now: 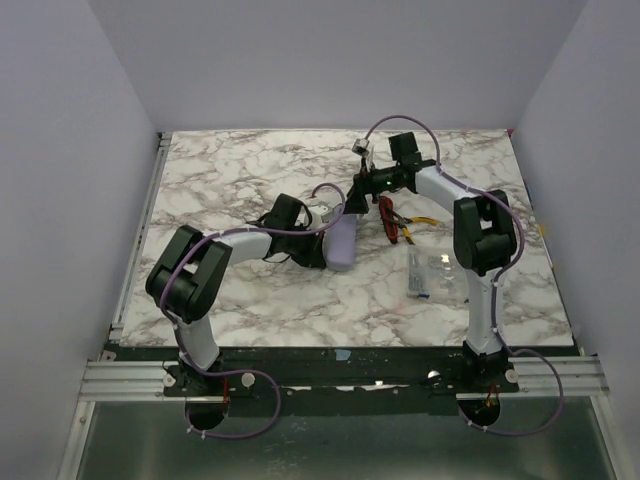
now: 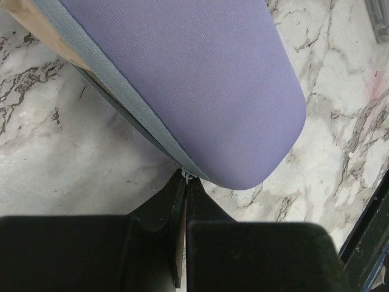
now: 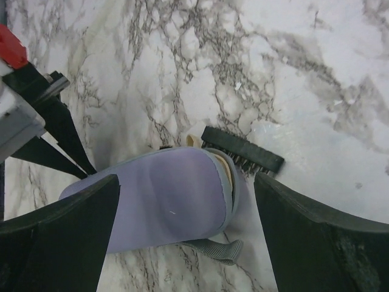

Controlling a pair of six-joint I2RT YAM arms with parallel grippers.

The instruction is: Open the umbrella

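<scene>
The umbrella lies on the marble table inside its pale lavender sleeve (image 1: 342, 245). In the left wrist view the sleeve (image 2: 200, 79) takes up the upper middle of the frame, with tan canopy (image 2: 24, 17) showing at the top left. My left gripper (image 1: 322, 258) (image 2: 186, 177) is shut on the small zipper pull at the sleeve's rounded closed end. My right gripper (image 1: 353, 203) (image 3: 185, 182) is open, with its fingers (image 3: 67, 231) on either side of the sleeve's open end (image 3: 176, 194), not touching it. A bit of the beige handle (image 3: 193, 140) peeks out there. A grey strap (image 3: 214, 248) trails from the sleeve.
A black bristled strip (image 3: 242, 149) lies just beyond the sleeve's open end. A red-handled tool (image 1: 390, 220) with yellow parts lies right of the sleeve. A clear plastic box (image 1: 430, 272) sits near the right arm. White walls close in the table on three sides.
</scene>
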